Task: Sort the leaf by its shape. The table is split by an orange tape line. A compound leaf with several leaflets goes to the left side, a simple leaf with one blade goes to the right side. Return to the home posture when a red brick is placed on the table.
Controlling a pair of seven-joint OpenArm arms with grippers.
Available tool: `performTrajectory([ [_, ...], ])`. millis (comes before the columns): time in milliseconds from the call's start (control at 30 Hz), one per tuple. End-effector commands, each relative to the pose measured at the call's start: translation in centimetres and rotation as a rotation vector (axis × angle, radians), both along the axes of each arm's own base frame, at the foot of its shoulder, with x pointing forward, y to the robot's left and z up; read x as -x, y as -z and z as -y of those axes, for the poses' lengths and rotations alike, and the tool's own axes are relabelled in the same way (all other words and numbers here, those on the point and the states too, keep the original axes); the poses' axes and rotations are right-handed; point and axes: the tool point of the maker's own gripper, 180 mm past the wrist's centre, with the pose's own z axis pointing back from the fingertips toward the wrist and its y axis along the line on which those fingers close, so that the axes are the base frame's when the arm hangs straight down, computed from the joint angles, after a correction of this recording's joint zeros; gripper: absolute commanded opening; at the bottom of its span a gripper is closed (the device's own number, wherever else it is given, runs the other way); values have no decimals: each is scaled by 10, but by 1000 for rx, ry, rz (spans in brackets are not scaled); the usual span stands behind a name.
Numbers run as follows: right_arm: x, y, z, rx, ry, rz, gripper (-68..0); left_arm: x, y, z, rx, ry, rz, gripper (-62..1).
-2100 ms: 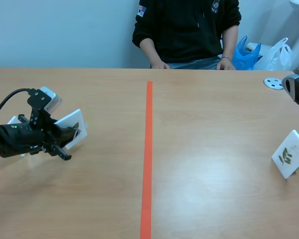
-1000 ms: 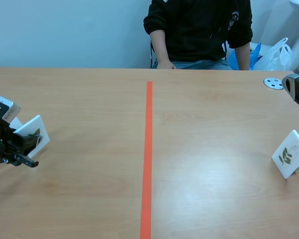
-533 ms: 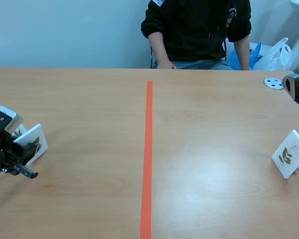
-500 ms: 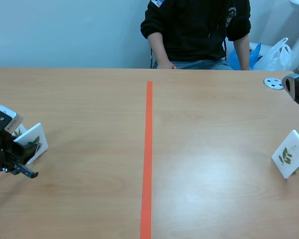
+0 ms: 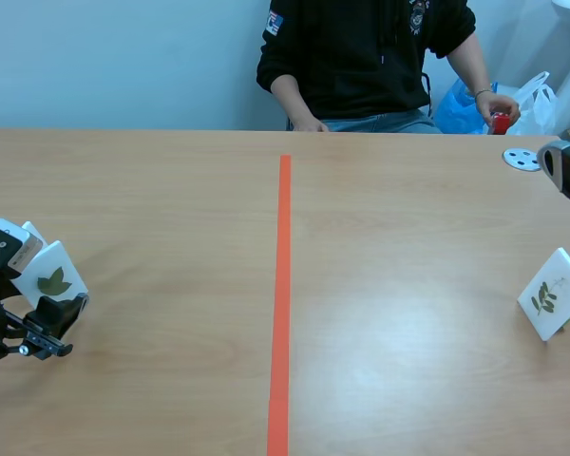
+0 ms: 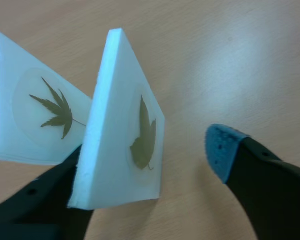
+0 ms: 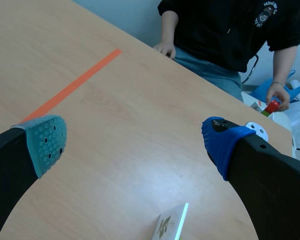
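Near eight o'clock on the table point(image 5: 171, 380), left of the orange tape line point(image 5: 281, 304), the left claw point(image 6: 147, 152) is spread wide. A lobed-leaf card point(image 6: 125, 115) stands between its fingers, touching one and clear of the other's blue pad. A fingered-leaf card point(image 6: 35, 115) leans just behind. At four o'clock a sprig card point(image 5: 553, 293) stands tilted, with the right claw point(image 7: 135, 144) parted and gripping nothing above it. At one o'clock, past the table's edge, a person's hand point(image 5: 489, 103) holds a red brick point(image 5: 499, 123).
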Motion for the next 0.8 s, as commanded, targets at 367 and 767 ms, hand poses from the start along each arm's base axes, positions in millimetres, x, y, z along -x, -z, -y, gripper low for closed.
performTrajectory([
  [367, -3, -13, 0, -3, -2, 44, -124, -10, -17, 6, 4, 20, 45, 14],
  [767, -5, -16, 0, 0, -2, 55, -124, 2, -106, 13, -47, 103, 212, 14],
])
